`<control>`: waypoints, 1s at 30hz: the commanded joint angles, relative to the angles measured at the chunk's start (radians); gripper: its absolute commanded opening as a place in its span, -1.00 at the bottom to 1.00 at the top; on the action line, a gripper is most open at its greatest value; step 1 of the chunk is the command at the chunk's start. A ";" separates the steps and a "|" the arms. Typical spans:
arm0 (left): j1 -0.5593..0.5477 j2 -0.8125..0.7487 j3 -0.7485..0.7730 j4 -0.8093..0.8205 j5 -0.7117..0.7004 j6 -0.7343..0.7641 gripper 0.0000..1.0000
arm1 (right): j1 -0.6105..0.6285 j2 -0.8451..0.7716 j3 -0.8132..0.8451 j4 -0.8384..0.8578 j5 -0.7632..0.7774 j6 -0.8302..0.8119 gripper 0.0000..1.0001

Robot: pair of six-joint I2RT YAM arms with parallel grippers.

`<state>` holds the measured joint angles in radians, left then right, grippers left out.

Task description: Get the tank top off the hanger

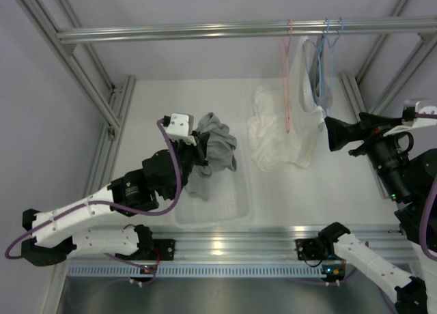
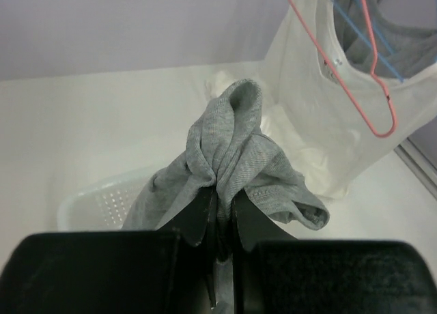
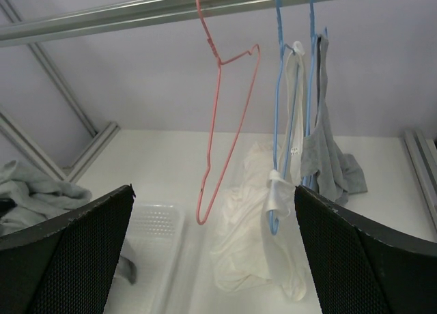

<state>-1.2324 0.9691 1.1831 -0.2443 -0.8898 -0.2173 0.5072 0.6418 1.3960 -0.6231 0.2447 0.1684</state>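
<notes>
My left gripper (image 1: 200, 149) is shut on a bunched grey tank top (image 1: 217, 150), holding it above a clear plastic basket (image 1: 229, 206). In the left wrist view the cloth (image 2: 232, 143) is pinched between my fingers (image 2: 198, 215). An empty pink hanger (image 1: 287, 89) hangs from the rail (image 1: 205, 31). Beside it, blue hangers (image 3: 276, 123) carry a white tank top (image 3: 290, 191) and a grey tank top (image 3: 328, 157). My right gripper (image 1: 329, 133) is open and empty, just right of the hanging white top; its jaws (image 3: 213, 191) stand wide apart.
A crumpled white garment (image 1: 273, 140) lies on the table under the hangers, right of the basket. Aluminium frame posts (image 1: 82, 75) run along both sides. The basket also shows in the right wrist view (image 3: 160, 225), at lower left.
</notes>
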 commanded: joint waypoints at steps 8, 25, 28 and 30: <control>0.001 -0.029 -0.258 -0.119 -0.126 -0.361 -1.00 | -0.007 0.047 -0.023 0.039 -0.022 -0.003 0.99; 0.007 0.023 -0.123 -0.282 0.118 -0.323 0.98 | -0.136 0.487 0.288 -0.093 0.119 -0.139 0.40; 0.007 0.008 -0.135 -0.302 0.167 -0.300 0.98 | -0.194 0.558 0.333 -0.095 -0.005 -0.151 0.13; 0.007 -0.009 -0.151 -0.306 0.178 -0.295 0.98 | -0.206 0.605 0.363 -0.095 -0.008 -0.158 0.04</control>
<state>-1.2282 0.9867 1.0283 -0.5045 -0.7708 -0.5507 0.3283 1.2095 1.6913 -0.6754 0.2996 0.0422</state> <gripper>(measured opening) 0.988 0.538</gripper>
